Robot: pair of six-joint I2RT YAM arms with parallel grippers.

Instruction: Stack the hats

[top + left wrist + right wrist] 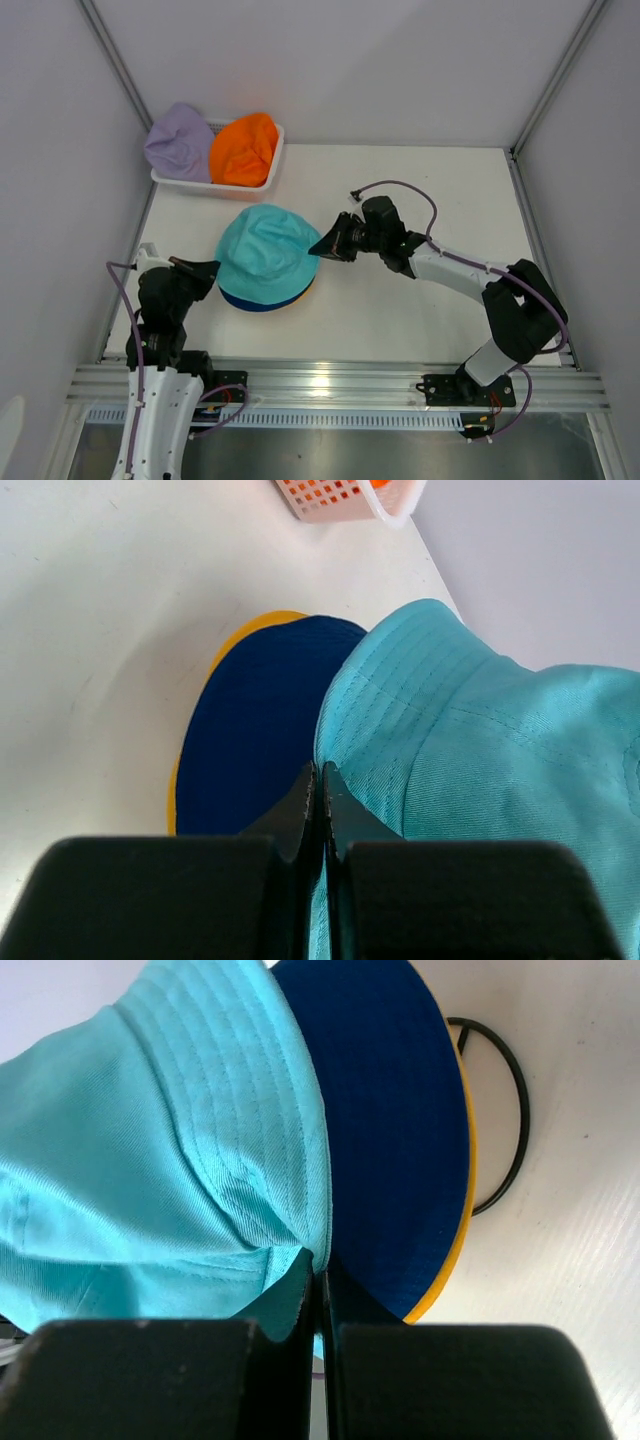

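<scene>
1. Teal hat (265, 250) tops the stack on the table (400, 190), over the navy hat (260, 730) and yellow hat (250, 628).
2. White basket (190, 183), far left, holds the lavender hat (178, 142) and orange hat (245, 148).
3. Left gripper (318, 772) and right gripper (318, 1260) are each clamped on the teal brim.
4. Black wire ring (524, 1110) pokes out beneath the stack.

Both arms pair black joint housings with white link shells. A mauve cable (138, 375) runs up the left arm (160, 300) at lower left; a matching one loops above the right arm (450, 268) at right. The left pincer (320, 780) and right pincer (320, 1272) are matte black, with blocky bodies and wedge fingers (298, 810) that taper to thin tips.
</scene>
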